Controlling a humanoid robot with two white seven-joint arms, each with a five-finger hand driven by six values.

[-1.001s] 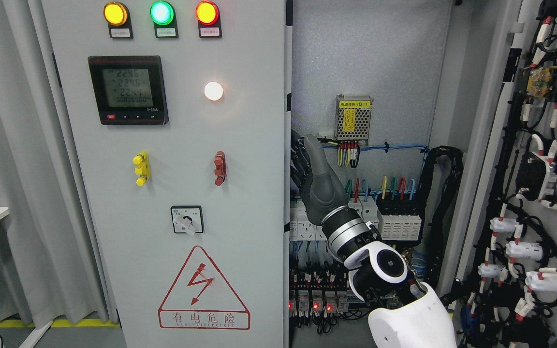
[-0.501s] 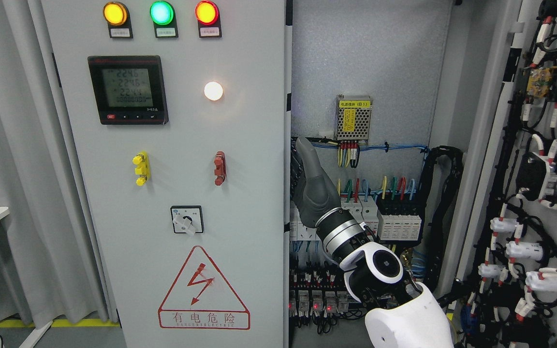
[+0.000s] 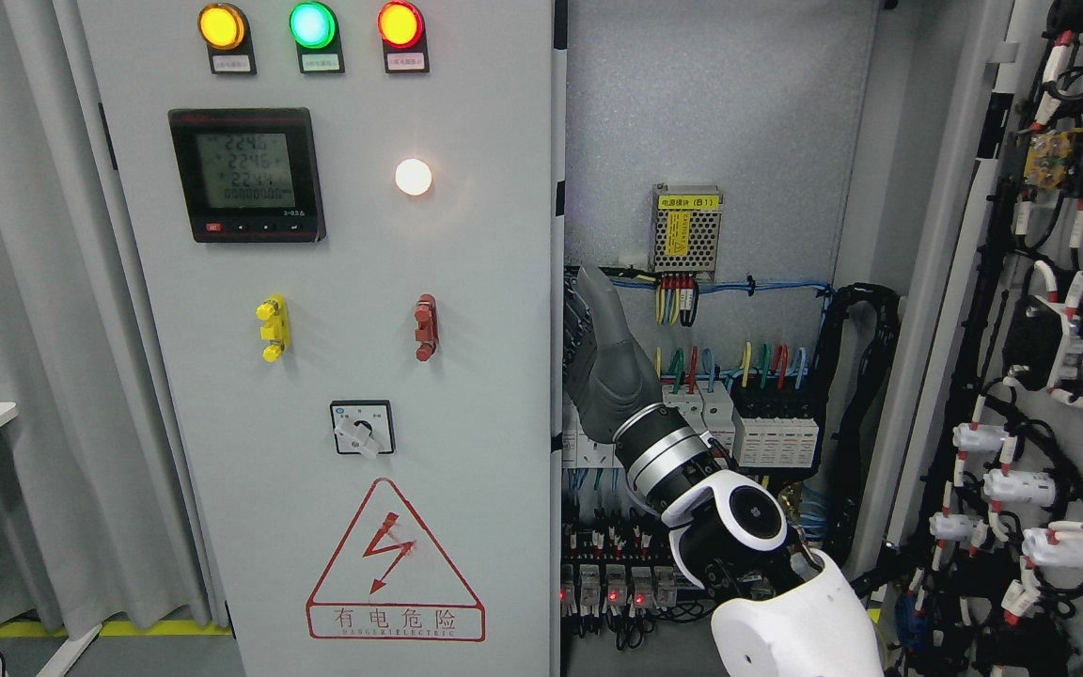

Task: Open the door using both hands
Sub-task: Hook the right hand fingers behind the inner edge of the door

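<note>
1 right robot hand (image 3: 598, 348) at upright left door (image 3: 335, 329) edge, right door (image 3: 1049, 329) swung open

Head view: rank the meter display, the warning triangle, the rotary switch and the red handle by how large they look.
Largest to smallest as they look on the door:
1. Warning triangle
2. Meter display
3. Rotary switch
4. Red handle
All sit on the same door face, so nearness hardly skews the order.
</note>
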